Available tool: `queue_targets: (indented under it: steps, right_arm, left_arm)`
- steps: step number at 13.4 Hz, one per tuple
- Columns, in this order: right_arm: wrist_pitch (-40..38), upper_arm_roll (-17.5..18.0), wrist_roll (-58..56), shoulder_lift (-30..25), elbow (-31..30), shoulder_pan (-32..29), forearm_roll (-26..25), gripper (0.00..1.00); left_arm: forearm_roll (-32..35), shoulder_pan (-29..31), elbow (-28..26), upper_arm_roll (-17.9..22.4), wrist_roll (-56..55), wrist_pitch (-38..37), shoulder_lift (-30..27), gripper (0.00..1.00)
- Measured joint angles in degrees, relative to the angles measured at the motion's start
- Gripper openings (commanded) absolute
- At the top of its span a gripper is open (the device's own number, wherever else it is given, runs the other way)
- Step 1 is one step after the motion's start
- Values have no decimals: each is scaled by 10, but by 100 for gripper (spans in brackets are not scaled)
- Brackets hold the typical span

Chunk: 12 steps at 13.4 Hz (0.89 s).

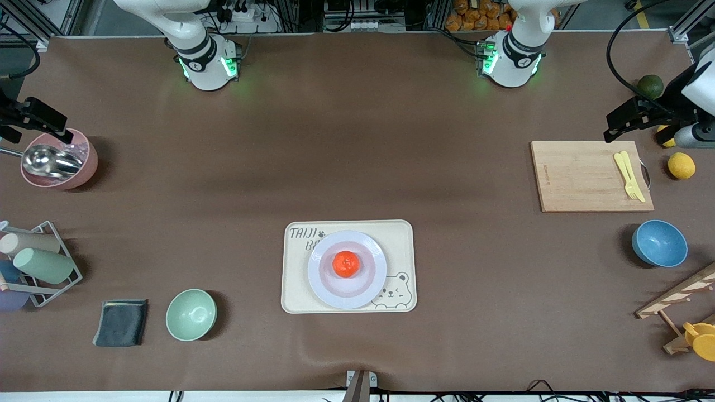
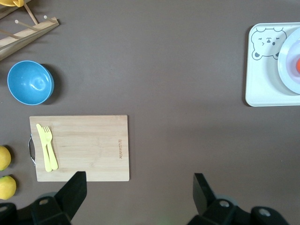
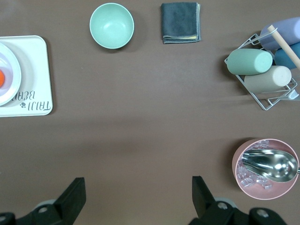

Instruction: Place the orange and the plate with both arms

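The orange (image 1: 346, 263) sits in the middle of the pale plate (image 1: 370, 283). The plate lies on the cream bear tray (image 1: 400, 235) at mid-table, near the front camera. My left gripper (image 2: 139, 180) is open and empty, held high over the left arm's end of the table (image 1: 620, 124), beside the cutting board. My right gripper (image 3: 138, 183) is open and empty, held high over the right arm's end (image 1: 33, 117), by the pink bowl. Plate (image 2: 287, 70) and orange (image 2: 298, 66) show at the left wrist view's edge, and the plate (image 3: 9, 70) at the right wrist view's edge.
A cutting board (image 1: 586, 176) with yellow cutlery (image 1: 628, 175), a blue bowl (image 1: 659, 243), yellow fruits (image 1: 681, 165) and a green fruit (image 1: 650, 86) lie toward the left arm's end. A pink bowl (image 1: 84, 167), cup rack (image 1: 39, 262), mint bowl (image 1: 191, 314) and grey cloth (image 1: 121, 322) lie toward the right arm's end.
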Motion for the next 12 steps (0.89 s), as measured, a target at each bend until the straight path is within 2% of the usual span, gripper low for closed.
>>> queue_targets:
  steps: [8, 9, 12]
  right_arm:
    - [-4, 0, -4, 0, 0, 0, 0, 100]
    - [-4, 0, -4, 0, 0, 0, 0, 100]
    - [-4, 0, -4, 0, 0, 0, 0, 100]
  left_arm:
    - [0, -2, 2, 2, 0, -14, -2, 100]
    - [0, -9, 2, 9, 0, -14, -2, 100]
    - [0, -76, 2, 83, 0, -14, -2, 100]
